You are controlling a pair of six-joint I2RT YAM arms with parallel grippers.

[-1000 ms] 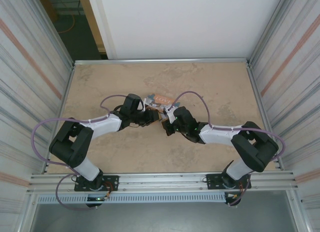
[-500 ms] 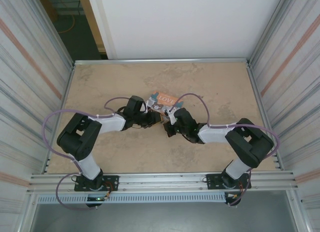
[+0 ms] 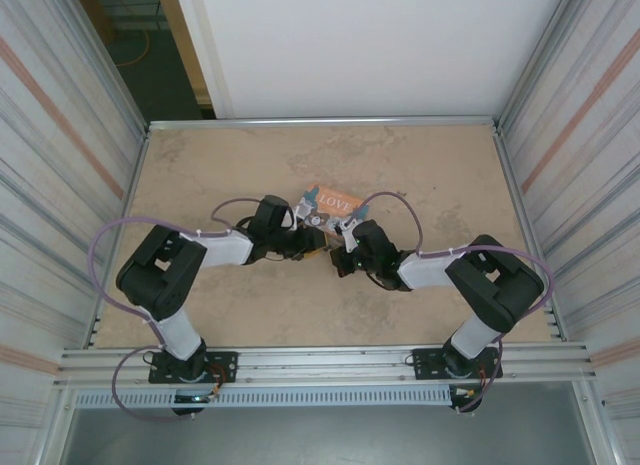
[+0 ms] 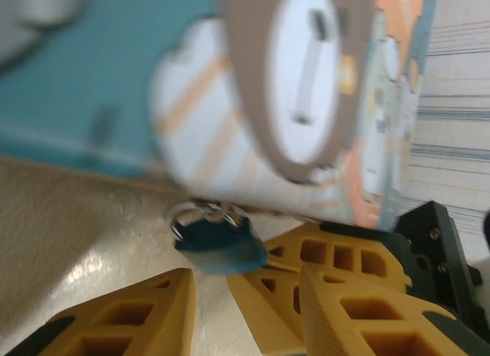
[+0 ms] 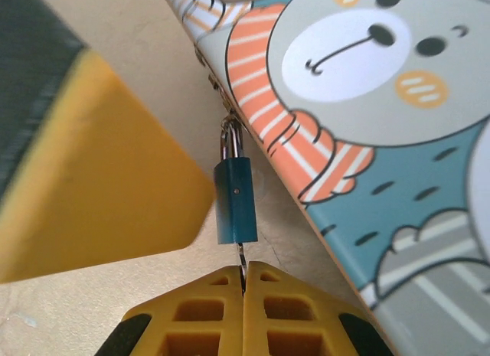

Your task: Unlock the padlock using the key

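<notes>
Near the middle of the worktop (image 3: 420, 165), a cartoon-printed tin (image 3: 332, 199) is lying flat. Both arms are reaching in to its near edge, the left one from 9 o'clock and the right one from 4 o'clock. The padlock (image 5: 233, 200) is hanging off that edge. Its thin silver shackle (image 5: 231, 142) is hooking through a small catch on the tin's rim, and its dark blue body is sitting down by the worktop.

Seen from the right wrist, the right gripper (image 5: 243, 278) is sitting at 6 o'clock from the padlock. Its jaws are pressing tight together on a thin metal key (image 5: 242, 258), whose tip is meeting the underside of the padlock's body. How deep it is going in, I cannot tell.

Seen from the left wrist, the left gripper (image 4: 245, 283) is holding its jaws apart and gripping nothing. The padlock is lying at 12 o'clock from the gap between them, with the tin looming blurred behind it. From the right wrist, one yellow finger (image 5: 99, 180) of that left gripper is standing at 9 o'clock from the padlock, just beside the body; whether it is touching, I cannot tell.
</notes>
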